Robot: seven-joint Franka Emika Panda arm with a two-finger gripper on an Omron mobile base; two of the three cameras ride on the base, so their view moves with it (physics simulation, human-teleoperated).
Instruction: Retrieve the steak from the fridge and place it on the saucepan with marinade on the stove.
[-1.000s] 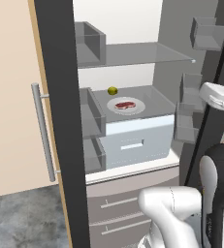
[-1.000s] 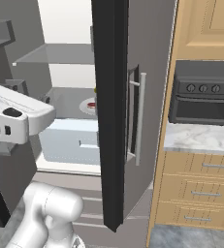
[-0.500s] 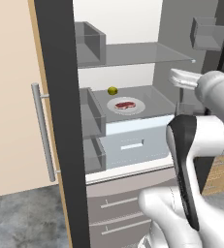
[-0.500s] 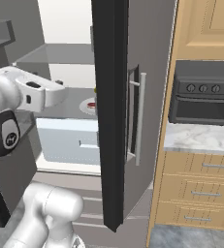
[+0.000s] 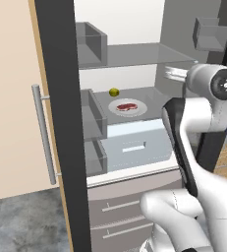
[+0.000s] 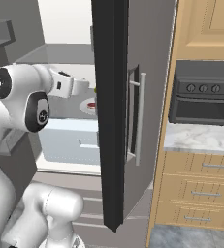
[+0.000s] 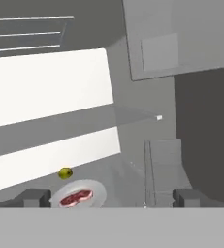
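The steak [image 5: 126, 106] lies on a round white plate [image 5: 138, 110] on a shelf inside the open fridge [image 5: 61, 123], above a white drawer. My gripper [image 5: 170, 73] hovers at the right of the opening, above and to the right of the plate, pointing inward. In the right base view the gripper [image 6: 84, 86] is just left of the steak [image 6: 90, 104]. In the hand view the steak [image 7: 76, 197] sits low between the widely parted fingertips [image 7: 36, 197], nothing between them. The gripper [image 7: 112, 198] is open. The saucepan and the stove are out of view.
A small yellow-green fruit [image 5: 114, 92] sits behind the plate. A glass shelf [image 5: 134, 54] spans the fridge above it. Door bins [image 5: 93, 113] line the left door. The right fridge door [image 6: 147, 97] stands between the arm and a black oven [image 6: 203, 94] on a marble counter [image 6: 196, 138].
The arm has moved further in toward the plate. Its hand now sits at shelf height in the fridge opening. The jaws stayed open.
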